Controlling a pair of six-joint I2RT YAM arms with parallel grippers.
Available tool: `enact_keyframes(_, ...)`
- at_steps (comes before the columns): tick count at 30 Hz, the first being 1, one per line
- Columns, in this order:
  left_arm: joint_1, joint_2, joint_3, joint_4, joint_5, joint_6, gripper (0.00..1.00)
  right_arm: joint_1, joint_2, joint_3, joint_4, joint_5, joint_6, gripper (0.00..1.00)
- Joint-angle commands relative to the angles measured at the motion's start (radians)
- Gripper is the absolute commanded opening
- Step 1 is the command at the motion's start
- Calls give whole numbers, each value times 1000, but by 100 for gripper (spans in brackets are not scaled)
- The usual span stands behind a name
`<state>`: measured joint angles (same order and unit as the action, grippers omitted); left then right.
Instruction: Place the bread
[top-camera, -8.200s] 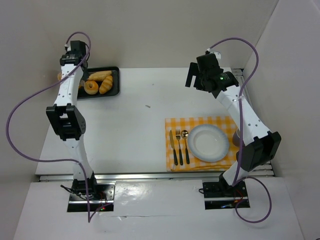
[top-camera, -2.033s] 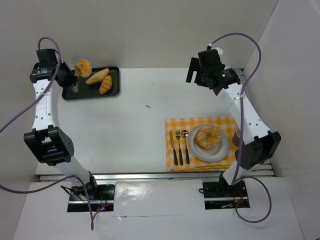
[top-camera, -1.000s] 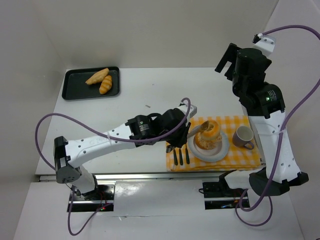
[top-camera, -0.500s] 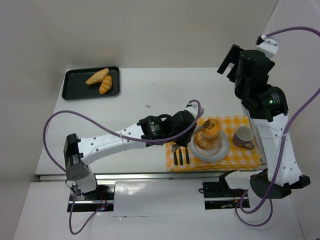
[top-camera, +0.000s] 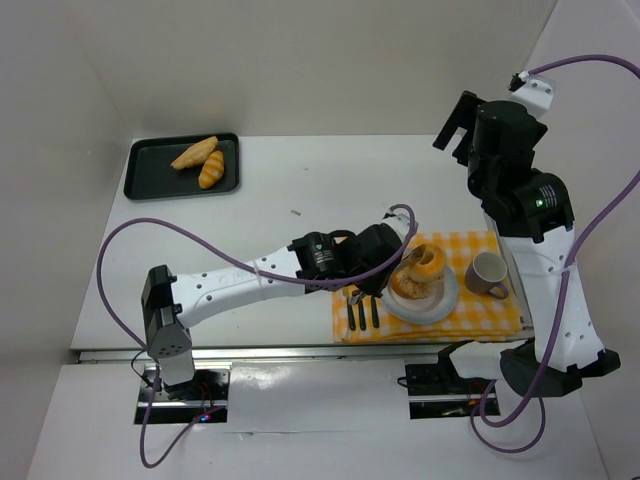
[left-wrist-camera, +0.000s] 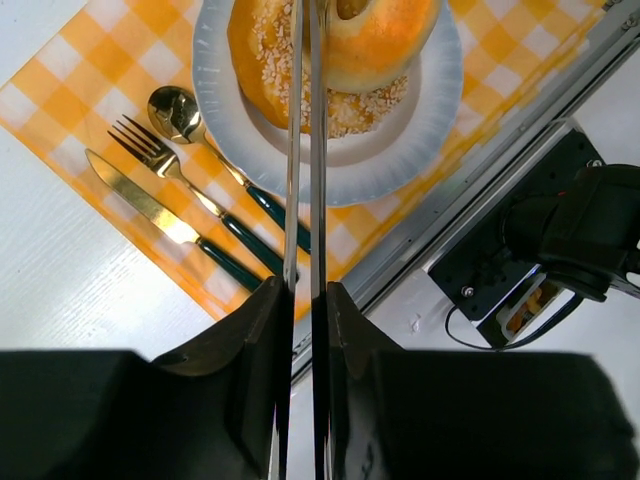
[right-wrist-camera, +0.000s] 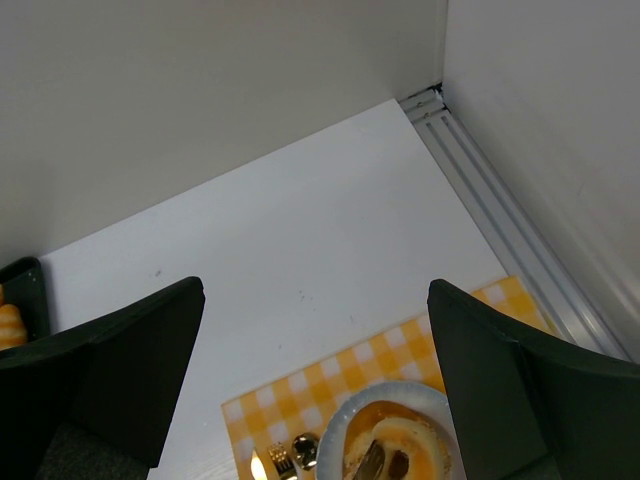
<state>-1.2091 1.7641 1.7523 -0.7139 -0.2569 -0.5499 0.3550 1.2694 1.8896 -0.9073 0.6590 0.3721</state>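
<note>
A smooth ring-shaped bread (top-camera: 428, 262) leans tilted on a seeded bread (top-camera: 410, 287) that lies on the white plate (top-camera: 446, 298). My left gripper (top-camera: 406, 260) reaches in from the left, its thin fingers shut on the ring bread's wall. In the left wrist view the fingers (left-wrist-camera: 295, 150) run almost together up onto the ring bread (left-wrist-camera: 385, 40), with the seeded bread (left-wrist-camera: 262, 55) and plate (left-wrist-camera: 430, 110) beneath. My right gripper (top-camera: 458, 120) hangs high above the table's back right, open and empty. It (right-wrist-camera: 315, 300) looks down on the plate (right-wrist-camera: 335, 440) and bread (right-wrist-camera: 410, 445).
The plate rests on a yellow checkered mat (top-camera: 470, 320), with knife, fork and spoon (top-camera: 360, 310) to its left and a mug (top-camera: 488, 272) to its right. A black tray (top-camera: 140, 170) holding two long breads (top-camera: 200, 160) sits at the back left. Walls enclose back and right.
My left arm has moved far to the right, bringing the ring bread from the tray onto the seeded bread. The right arm has moved higher.
</note>
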Motion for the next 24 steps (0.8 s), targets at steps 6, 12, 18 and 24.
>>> enact_keyframes(6, -15, -2, 72, -1, 22, 27, 53, -5, -30, -1, -8, 16, -2, 100)
enact_keyframes(12, -24, -12, 72, -1, 22, 27, 53, -5, -30, -11, -8, 7, -2, 100)
enact_keyframes(18, -24, -31, 81, -1, 22, 27, 53, -5, -30, -20, -8, 7, -2, 100)
enact_keyframes(24, -24, -61, 90, -1, 1, 27, 59, -5, -30, -29, -8, -12, 7, 100)
